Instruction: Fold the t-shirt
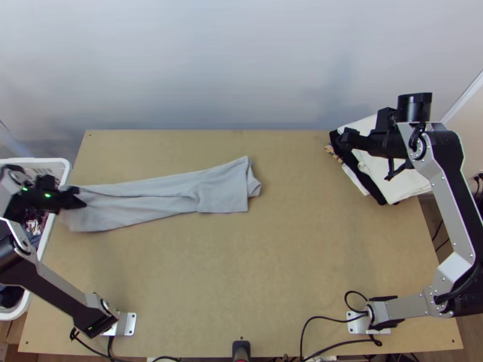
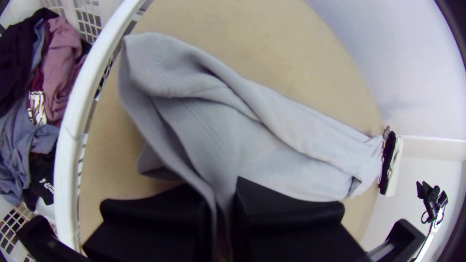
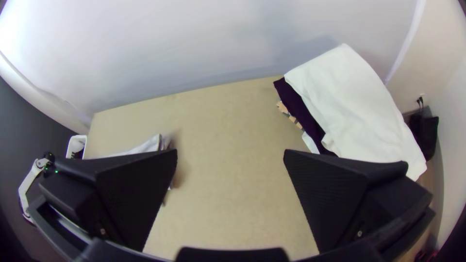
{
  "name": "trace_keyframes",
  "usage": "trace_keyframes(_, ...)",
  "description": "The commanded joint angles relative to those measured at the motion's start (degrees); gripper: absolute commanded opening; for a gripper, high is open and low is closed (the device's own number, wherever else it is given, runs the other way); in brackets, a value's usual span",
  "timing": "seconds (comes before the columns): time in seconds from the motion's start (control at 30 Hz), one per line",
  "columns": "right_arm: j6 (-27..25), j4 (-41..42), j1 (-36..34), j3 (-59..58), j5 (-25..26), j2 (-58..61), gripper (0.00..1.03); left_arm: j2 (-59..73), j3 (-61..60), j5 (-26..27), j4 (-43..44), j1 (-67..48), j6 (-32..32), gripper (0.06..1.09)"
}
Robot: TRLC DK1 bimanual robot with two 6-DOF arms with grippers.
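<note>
The black left gripper [image 2: 224, 194] clamps the long grey cloth t-shirt [image 1: 157, 193] beside the white plastic basket [image 2: 73, 126]; the strip runs basket-outward, toward the farther, wide-open black right gripper [image 3: 231, 154].

Soft, fairly even daylight-like brightness washes over the table [image 1: 302, 253], and I see a faint, loose-edged shadow on the pale wall [image 1: 211, 72]. The grey shirt [image 1: 169, 196] blurs at its left end in the top view. In the right wrist view the wall glares nearly white at upper left; the left wrist view bows straight edges and darkens its corners.
</note>
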Motion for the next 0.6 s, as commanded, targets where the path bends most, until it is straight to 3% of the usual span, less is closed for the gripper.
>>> trace_keyframes(0.0,0.5,0.3,0.5,-1.7,-0.3,-2.0,0.99,-6.6,3.1,1.0,-4.9,-1.6,1.9,0.10)
trace_keyframes(0.3,0.6,0.6,0.9,-3.0,-0.3,-2.5,0.99,-15.4,4.7,1.3,-8.0,-21.6,-9.1,0.10)
trace_keyframes(0.57,0.8,0.8,2.0,-5.7,-0.3,-3.9,0.99,-12.4,8.1,0.5,-2.0,-41.4,-23.2,0.10)
